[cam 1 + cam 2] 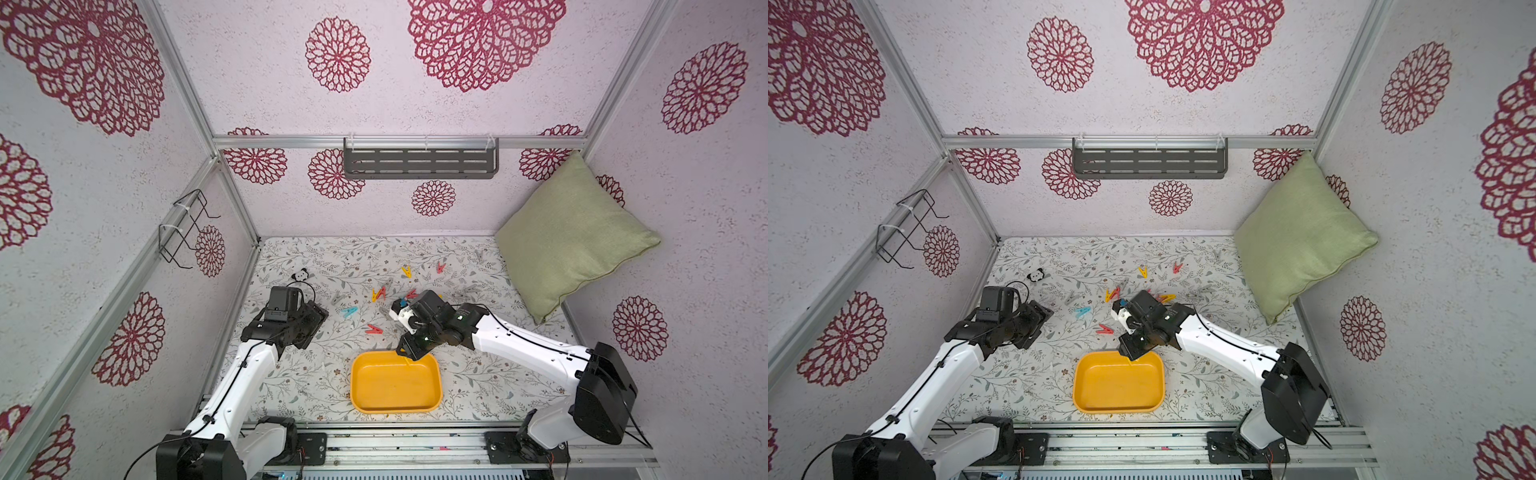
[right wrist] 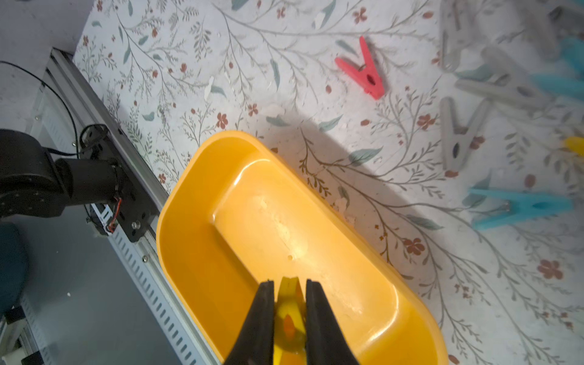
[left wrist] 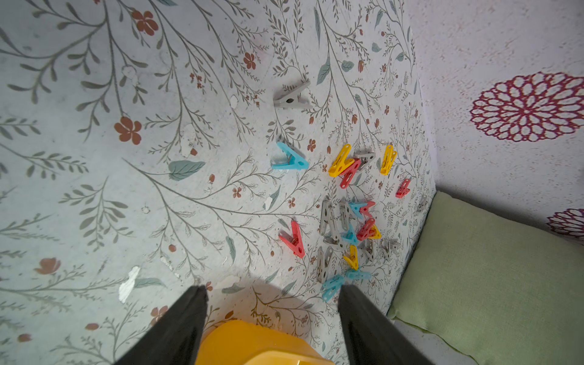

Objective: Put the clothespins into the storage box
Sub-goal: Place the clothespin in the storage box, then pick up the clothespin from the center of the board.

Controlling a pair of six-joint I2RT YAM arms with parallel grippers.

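Step in hand: the drop.

The right gripper (image 2: pixel 289 283) has its fingers narrow, pinched on one yellow clothespin (image 2: pixel 287 311) that points down into the storage box (image 2: pixel 202 252). In both top views the grip hangs just inside the box's far rim, not over its middle. No pin lies on the box floor yet.

The left gripper (image 3: pixel 271 289) has its fingers wide with nothing between them. It hovers above the desk (image 3: pixel 126 189) to one side, well clear of the drop.

The other clothespins (image 3: pixel 347 227) are scattered on the desk beyond the box, thickest toward the green cushion (image 3: pixel 489 268).

Notes for doing it well:
- Carry the pin a little further toward the box's centre before letting go. So near the rim, it could glance off the wall and land outside.
- Come lower first. The box is shallow and light plastic bounces.
- I cannot tell from the wrist view whether the pin's tip already touches the floor. I judge it to be hanging free.
- Part the fingers fully, then lift straight up so nothing drags along.
- Keep the left arm parked until the right is clear.
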